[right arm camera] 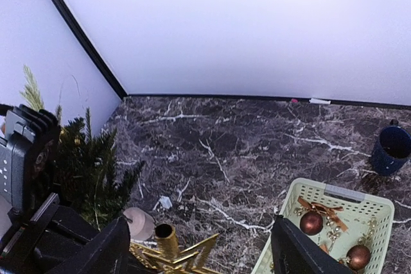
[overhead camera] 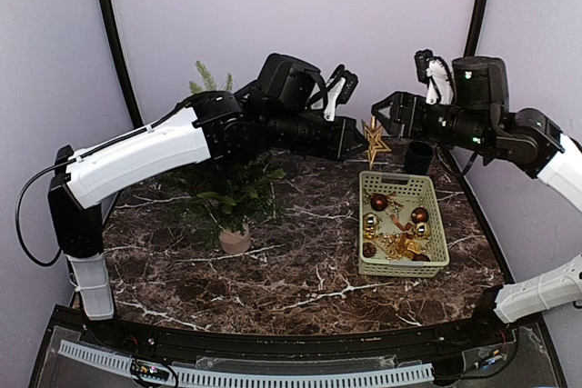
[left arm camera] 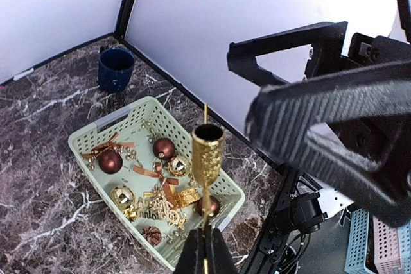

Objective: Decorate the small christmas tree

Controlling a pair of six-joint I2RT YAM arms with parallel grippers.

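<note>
The left tool (overhead camera: 353, 138) is clenching the gold star topper (overhead camera: 374, 140) by one thin point, holding it in the air by the far end of the basket (overhead camera: 405, 270). The right tool (overhead camera: 389, 114) is standing released, its jaws spread just beside the star.

The small christmas tree (overhead camera: 227, 197) is sitting in its pot at the left of the worktop (overhead camera: 300, 288), partly hidden under the left arm and well apart from the basket.

The risk is lying in that narrow pinch: the star may be pivoting or slipping once the arm is swinging. The spread jaws could be snagging a star point if either arm is moving sideways first, and the left arm, crossing over the branches, could be knocking the light pot over.
</note>
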